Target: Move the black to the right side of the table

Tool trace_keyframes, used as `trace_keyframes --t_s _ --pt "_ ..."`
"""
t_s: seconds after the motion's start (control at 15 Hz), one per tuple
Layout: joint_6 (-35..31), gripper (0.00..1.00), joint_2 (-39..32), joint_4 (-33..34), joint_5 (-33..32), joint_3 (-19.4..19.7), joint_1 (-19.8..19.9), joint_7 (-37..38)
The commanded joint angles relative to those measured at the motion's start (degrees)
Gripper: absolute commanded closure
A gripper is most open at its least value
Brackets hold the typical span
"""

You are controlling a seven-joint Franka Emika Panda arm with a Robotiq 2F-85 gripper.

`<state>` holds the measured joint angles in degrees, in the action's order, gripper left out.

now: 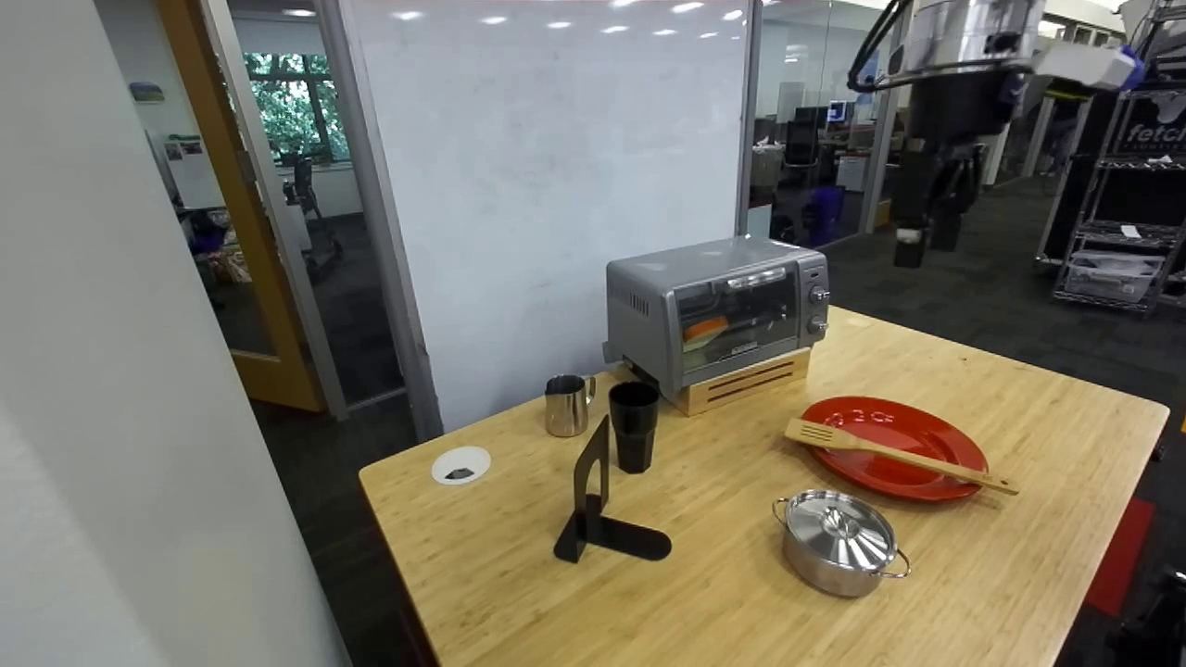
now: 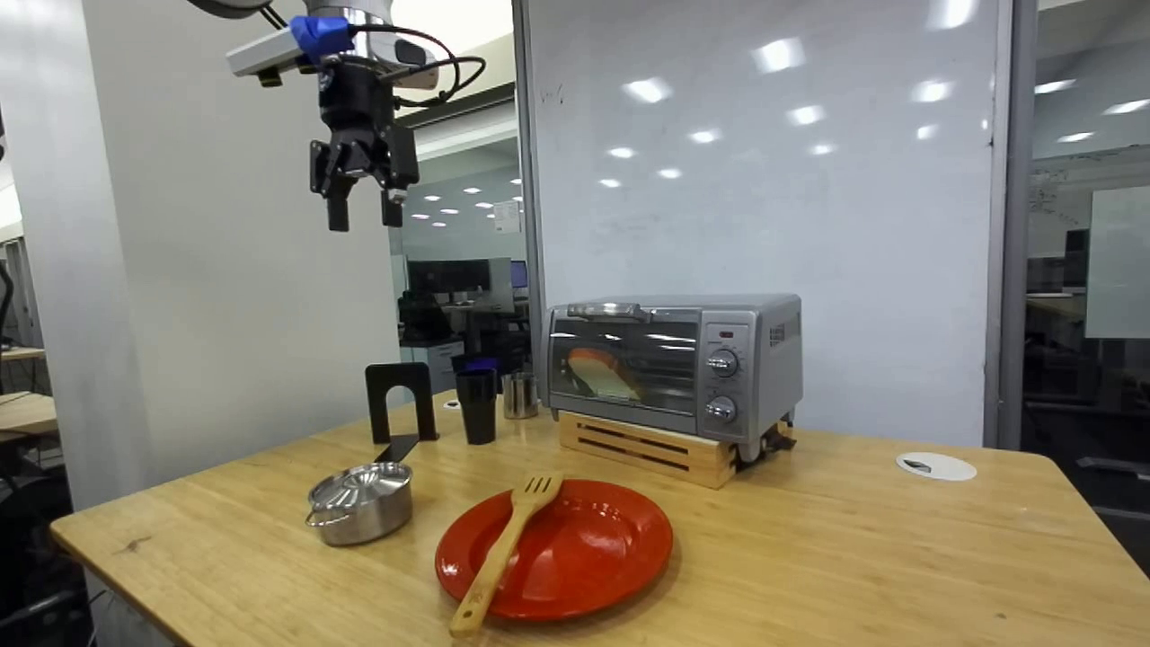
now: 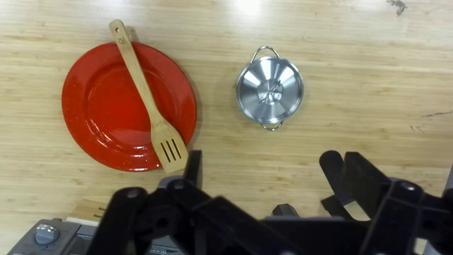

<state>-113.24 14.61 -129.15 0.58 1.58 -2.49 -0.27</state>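
Grasping not yet done: end effector [image 2: 365, 217] is held spread apart well above surface [image 1: 713, 593], nothing gripped. Black cup [image 1: 635, 432] is seen upright near metal pitcher [image 1: 566, 408] and black stand [image 1: 607, 530]. Task judged at start; pick, carry to right side, release remain.

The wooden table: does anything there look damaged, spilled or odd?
The table has a dark mark at the wrist view's upper right, odd against pale wood; scratch or stain, I cannot tell. The spatula lies across the red plate, both ends overhanging. Nothing looks spilled.
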Motion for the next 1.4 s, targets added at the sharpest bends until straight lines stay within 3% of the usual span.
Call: trace_keyframes --t_s 0.0,0.53,0.67,1.33 --pt "1.40 0.00 -12.02 11.96 -1.37 -1.68 0.87 4.16" --pt "-2.37 0.00 -29.02 25.97 -7.28 -1.68 -0.51 10.50" --pt "-2.09 0.00 -26.79 23.44 -6.13 -1.56 -0.30 9.63" --pt "-3.45 0.00 -32.04 27.97 -4.49 -1.86 -0.11 8.36"
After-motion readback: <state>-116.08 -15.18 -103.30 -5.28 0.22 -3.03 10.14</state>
